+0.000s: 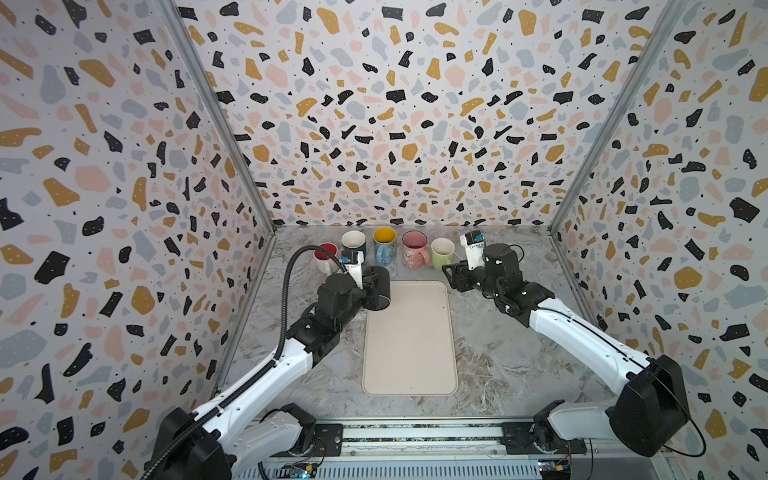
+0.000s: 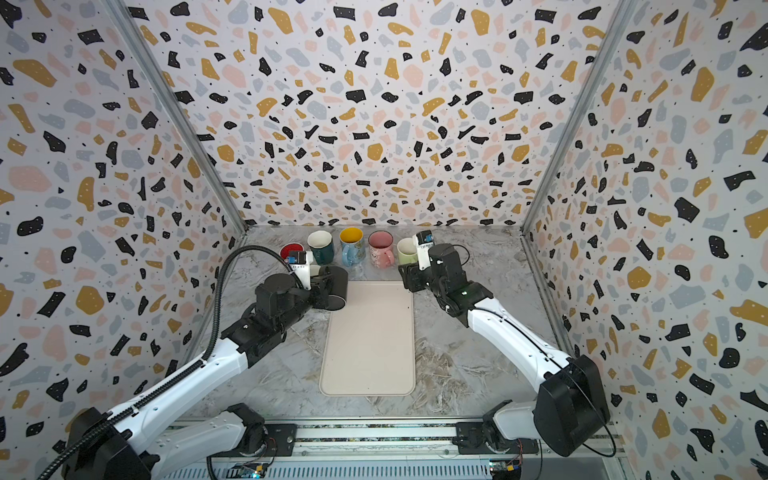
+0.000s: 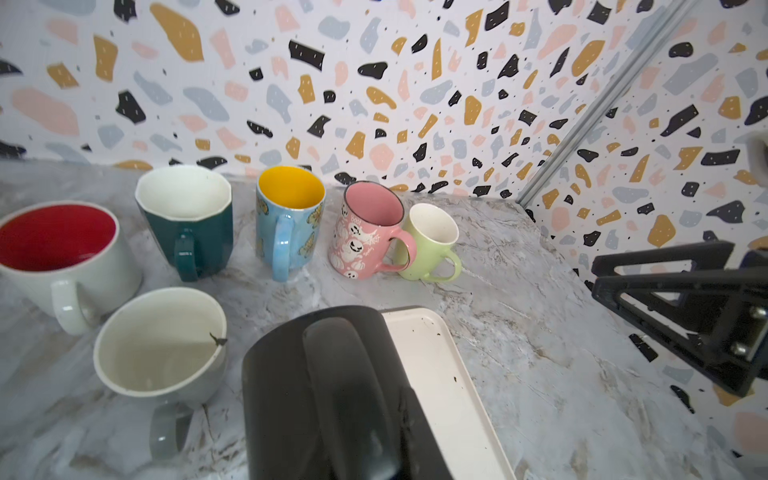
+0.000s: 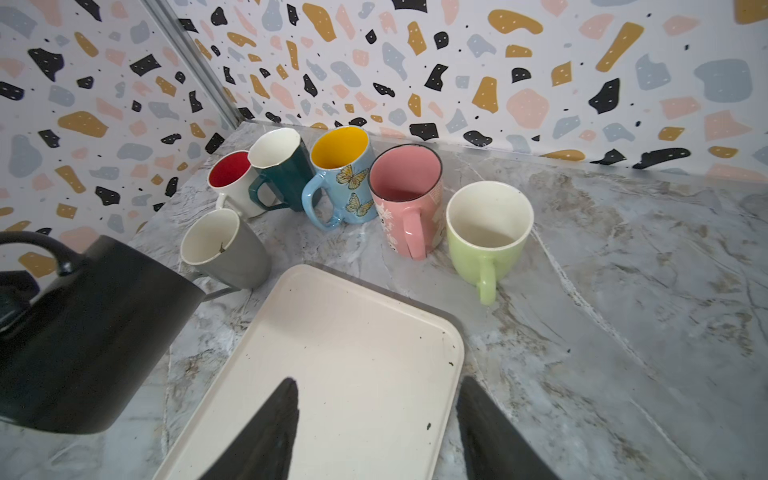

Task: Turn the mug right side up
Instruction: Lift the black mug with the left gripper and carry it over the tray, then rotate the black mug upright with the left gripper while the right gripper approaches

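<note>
- At near centre, cream tray (image 1: pixel 409 340) lies flat.
- Over its 11 o'clock corner, left gripper (image 1: pixel 362 296) clamps the black mug (image 1: pixel 380 286), which hangs tilted.
- At 1 o'clock, right gripper (image 1: pixel 449 274) gapes wide, holding nothing.
- Farther, 12 o'clock: row of upright mugs (image 1: pixel 384 249).

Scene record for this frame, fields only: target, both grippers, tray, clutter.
target: black mug, tilted, not yet upright, at the tray's far left corner
left gripper: shut on black mug
right gripper: open, empty, over the tray's far right corner
tray: cream, nothing on it
other mugs: six, upright, along the back wall
</note>
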### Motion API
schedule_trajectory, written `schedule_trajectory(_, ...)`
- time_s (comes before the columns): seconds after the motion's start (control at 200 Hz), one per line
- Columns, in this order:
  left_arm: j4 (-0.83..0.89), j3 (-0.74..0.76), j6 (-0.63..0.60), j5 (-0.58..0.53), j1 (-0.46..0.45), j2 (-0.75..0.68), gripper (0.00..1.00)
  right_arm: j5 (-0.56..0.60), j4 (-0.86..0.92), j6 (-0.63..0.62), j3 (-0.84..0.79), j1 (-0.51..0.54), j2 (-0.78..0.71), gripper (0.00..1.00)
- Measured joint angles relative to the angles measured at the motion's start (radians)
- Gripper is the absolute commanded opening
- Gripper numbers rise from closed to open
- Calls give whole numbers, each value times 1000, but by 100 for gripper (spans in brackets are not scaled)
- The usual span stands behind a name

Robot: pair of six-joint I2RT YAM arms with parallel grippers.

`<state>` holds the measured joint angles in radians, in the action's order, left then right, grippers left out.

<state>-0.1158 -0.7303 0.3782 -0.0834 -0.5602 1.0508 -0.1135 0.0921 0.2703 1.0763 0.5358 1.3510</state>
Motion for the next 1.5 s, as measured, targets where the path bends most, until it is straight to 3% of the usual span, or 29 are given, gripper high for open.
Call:
schedule_trajectory(0.185,-132,92,-132,-67,-103,-21,0,-103,53,-2,32,-9,11,63)
schedule_trajectory(0.561,-536,289,-451,-349,-313,1,0,-277,108,1,113,-15,28,62)
schedule_trajectory(1.031,-1216,344,-1141,-596,-479,389,0,-506,140,20,142,-39,77,58)
schedule_trajectory(1.211,-1254,344,-1320,-619,-500,528,0,-585,141,19,157,-50,77,62)
schedule_trajectory(1.497,-1276,343,-1439,-618,-521,531,0,-698,203,-20,220,-51,130,67)
